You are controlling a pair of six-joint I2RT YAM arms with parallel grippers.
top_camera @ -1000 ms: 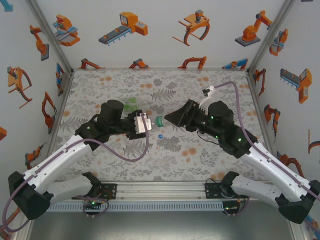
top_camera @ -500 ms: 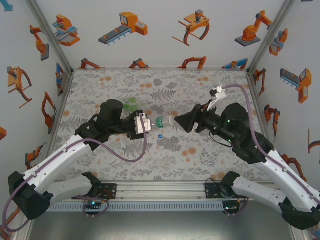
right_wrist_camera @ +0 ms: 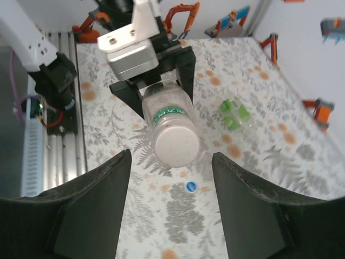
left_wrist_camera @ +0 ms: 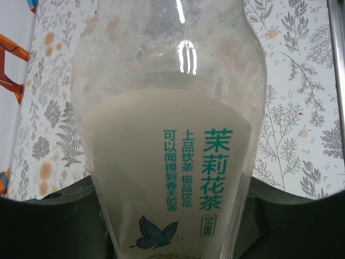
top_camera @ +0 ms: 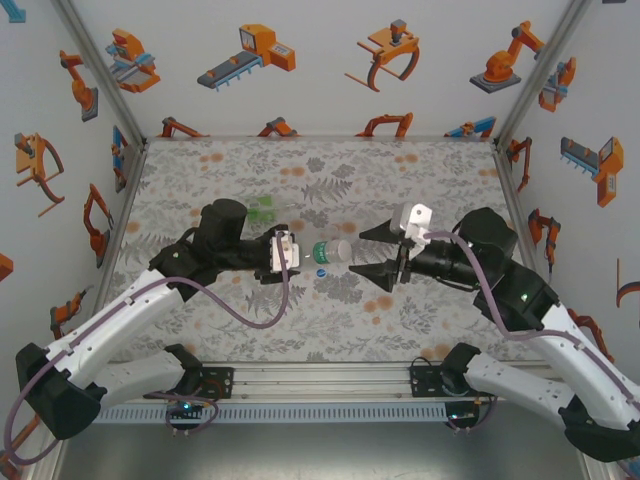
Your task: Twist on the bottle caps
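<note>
**Bottle's up in the air, blue cap's on the worktop: plenty of ways to botch this**

My left claw [top_camera: 287,250] is pinching one bottle [top_camera: 330,249] by one end. It holds the bottle out sideways above the worktop [top_camera: 200,170], with the free end pointing at my right claw [top_camera: 360,252]. That one is spread wide, holds nothing and sits apart from the bottle. I can't tell whether the free end is the neck or the base. The blue cap [top_camera: 320,271] lies loose on the worktop just below the bottle. The other bottle [top_camera: 262,209] lies on the far side of my left claw, just beside it.

What worries me is that the bottle is gripped at one end only. I reckon any off-axis push from the right claw could lever it crooked or right out of the grip. That cap is tiny too, so a sloppy pinch may flick it away, or it goes on cross-threaded.

A second ago the right claw was nose-to-nose with the bottle's end. Now it has backed off to the right and rolled over. The left claw has rolled a bit too. The blue cap hasn't budged.
</note>
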